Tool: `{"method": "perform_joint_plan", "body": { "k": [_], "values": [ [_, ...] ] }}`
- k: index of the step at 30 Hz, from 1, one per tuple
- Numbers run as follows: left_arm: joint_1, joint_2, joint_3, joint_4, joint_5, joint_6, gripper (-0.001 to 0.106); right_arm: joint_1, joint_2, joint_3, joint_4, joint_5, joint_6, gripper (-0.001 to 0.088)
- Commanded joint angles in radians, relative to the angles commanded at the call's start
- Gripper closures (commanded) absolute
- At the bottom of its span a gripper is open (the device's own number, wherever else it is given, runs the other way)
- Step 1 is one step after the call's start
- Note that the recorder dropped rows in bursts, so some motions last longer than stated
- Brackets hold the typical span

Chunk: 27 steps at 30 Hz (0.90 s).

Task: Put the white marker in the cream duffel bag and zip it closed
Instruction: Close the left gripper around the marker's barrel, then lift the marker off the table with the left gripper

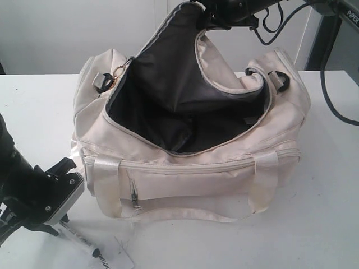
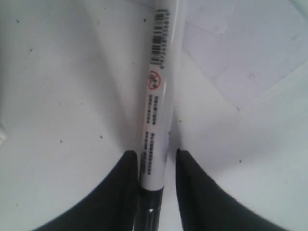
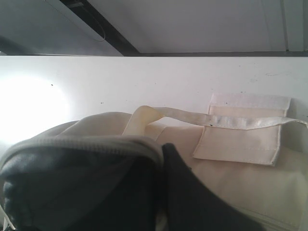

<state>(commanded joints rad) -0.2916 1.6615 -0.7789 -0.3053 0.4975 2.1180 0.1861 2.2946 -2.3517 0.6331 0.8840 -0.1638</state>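
Note:
The white marker point(image 1: 79, 238) lies on the table in front of the bag's left corner. In the left wrist view the marker point(image 2: 156, 115) runs between my left gripper's point(image 2: 154, 155) black fingers. One finger touches its barrel, while a thin gap shows at the other, so the jaws stand open around the dark end. The cream duffel bag point(image 1: 196, 179) sits mid-table with its top unzipped and its dark lining showing. My right gripper point(image 1: 205, 17) is shut on the bag's rear zipper edge point(image 3: 91, 144) and holds that flap up.
A flat white paper tag point(image 1: 114, 255) lies beside the marker's tip. The gold chain pull point(image 1: 119, 72) hangs at the bag's left end by a black ring point(image 1: 102, 83). Cables point(image 1: 331, 95) hang at the back right. The bag's strap point(image 3: 168, 114) lies over its cream side.

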Motion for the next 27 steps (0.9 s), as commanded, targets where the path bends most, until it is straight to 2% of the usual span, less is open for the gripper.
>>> {"method": "perform_joint_plan", "body": {
  "k": [11,13,16,17,24,27],
  "values": [
    [0.0,0.003,0.0,0.0,0.016,0.0,0.073,0.0,0.0,0.0,0.0,0.0,0.0,0.0868],
    [0.0,0.003,0.0,0.0,0.023,0.0,0.08,0.0,0.0,0.0,0.0,0.0,0.0,0.0868],
    [0.0,0.003,0.0,0.0,0.029,0.0,0.102,0.0,0.0,0.0,0.0,0.0,0.0,0.0868],
    [0.0,0.003,0.0,0.0,0.034,-0.002,0.105,0.0,0.0,0.0,0.0,0.0,0.0,0.0868],
    [0.0,-0.042,0.0,-0.011,0.081,-0.006,0.105,0.0,0.0,0.0,0.0,0.0,0.0,0.0868],
    [0.0,-0.088,0.0,-0.037,0.081,-0.059,0.105,0.0,0.0,0.0,0.0,0.0,0.0,0.0868]
  ]
}}
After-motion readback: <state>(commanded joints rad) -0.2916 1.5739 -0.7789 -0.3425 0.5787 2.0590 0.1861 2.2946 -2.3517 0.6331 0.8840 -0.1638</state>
